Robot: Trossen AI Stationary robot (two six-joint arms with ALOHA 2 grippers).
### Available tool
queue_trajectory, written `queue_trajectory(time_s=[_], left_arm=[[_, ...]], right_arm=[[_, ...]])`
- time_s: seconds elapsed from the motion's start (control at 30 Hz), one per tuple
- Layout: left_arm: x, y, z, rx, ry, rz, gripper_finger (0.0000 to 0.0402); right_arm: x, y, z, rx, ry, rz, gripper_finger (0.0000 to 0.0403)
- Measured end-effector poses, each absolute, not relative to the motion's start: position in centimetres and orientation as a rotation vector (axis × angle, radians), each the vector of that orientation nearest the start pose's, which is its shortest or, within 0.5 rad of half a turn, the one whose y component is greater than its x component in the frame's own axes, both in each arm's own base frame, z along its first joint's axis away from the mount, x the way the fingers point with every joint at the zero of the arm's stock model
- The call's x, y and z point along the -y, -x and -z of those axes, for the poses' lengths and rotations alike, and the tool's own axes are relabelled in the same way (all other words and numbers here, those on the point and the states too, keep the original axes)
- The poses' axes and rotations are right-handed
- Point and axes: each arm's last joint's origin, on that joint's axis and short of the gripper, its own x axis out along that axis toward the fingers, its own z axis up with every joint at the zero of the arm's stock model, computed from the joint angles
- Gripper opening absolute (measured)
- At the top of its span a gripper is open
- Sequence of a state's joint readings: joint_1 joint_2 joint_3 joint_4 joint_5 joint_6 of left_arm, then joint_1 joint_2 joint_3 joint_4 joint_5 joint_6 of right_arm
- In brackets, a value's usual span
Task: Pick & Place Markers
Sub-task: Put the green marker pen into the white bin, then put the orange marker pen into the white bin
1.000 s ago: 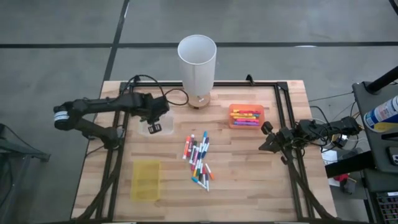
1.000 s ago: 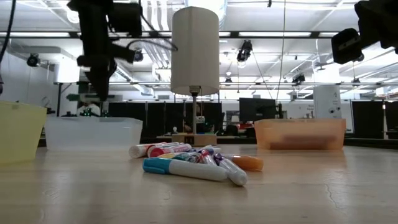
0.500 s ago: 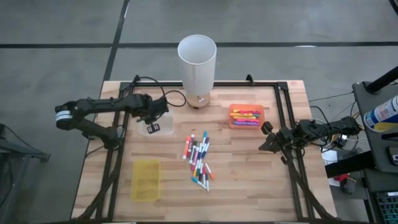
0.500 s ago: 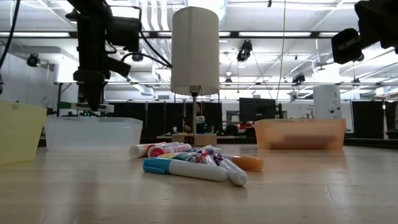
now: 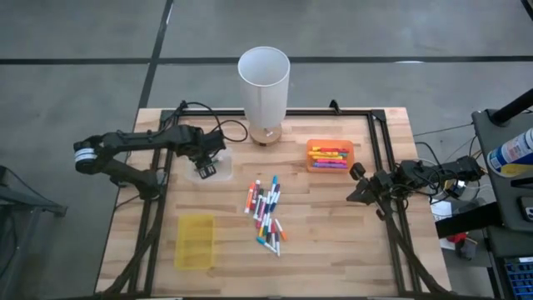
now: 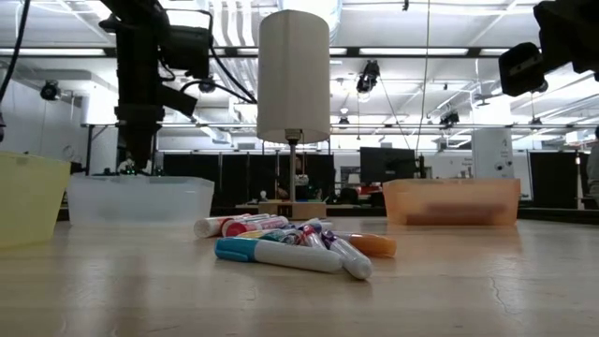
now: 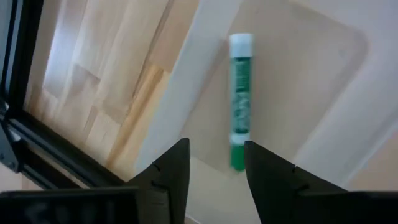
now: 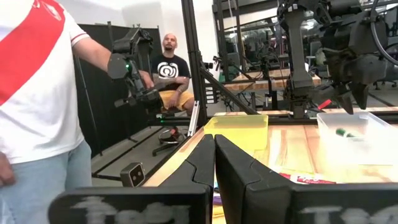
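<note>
The markers (image 5: 266, 215) lie in a loose heap on the wood at mid-table, showing in the low view as a pile of markers (image 6: 290, 243). One green marker (image 7: 240, 99) lies flat on the floor of the clear tray (image 5: 208, 167). My left gripper (image 7: 216, 168) hovers open above that tray, pointing down, with the green marker beyond its fingertips and untouched. My right gripper (image 8: 214, 155) waits shut, raised near the table's right edge (image 5: 356, 185).
An orange tray (image 5: 330, 155) holding more markers sits right of centre. A yellow tray (image 5: 196, 241) sits near the table's near-left corner. A tall white cylinder (image 5: 264, 83) stands at the far edge. People are beyond the table in the right wrist view.
My left gripper has shifted a little toward the table's left above the clear tray and its wrist has turned somewhat. The heap of markers has stayed where it was.
</note>
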State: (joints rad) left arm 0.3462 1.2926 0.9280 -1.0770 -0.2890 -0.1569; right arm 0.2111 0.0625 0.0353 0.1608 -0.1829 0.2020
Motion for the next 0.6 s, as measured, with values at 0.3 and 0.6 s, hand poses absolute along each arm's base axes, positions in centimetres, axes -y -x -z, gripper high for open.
queue_trajectory(time_s=[0.3,0.6], left_arm=[[-7.9,-19.6,-24.6,-1.412,0.197,-0.662,0.0149],[-7.6,-19.8,-27.2,-1.346,0.435,-0.668,0.0149]], right_arm=[[-2.6,-9.5,-18.6,0.094,-0.201,-0.406,0.0009],[-2.6,-9.5,-18.6,0.094,-0.201,-0.406,0.0009]])
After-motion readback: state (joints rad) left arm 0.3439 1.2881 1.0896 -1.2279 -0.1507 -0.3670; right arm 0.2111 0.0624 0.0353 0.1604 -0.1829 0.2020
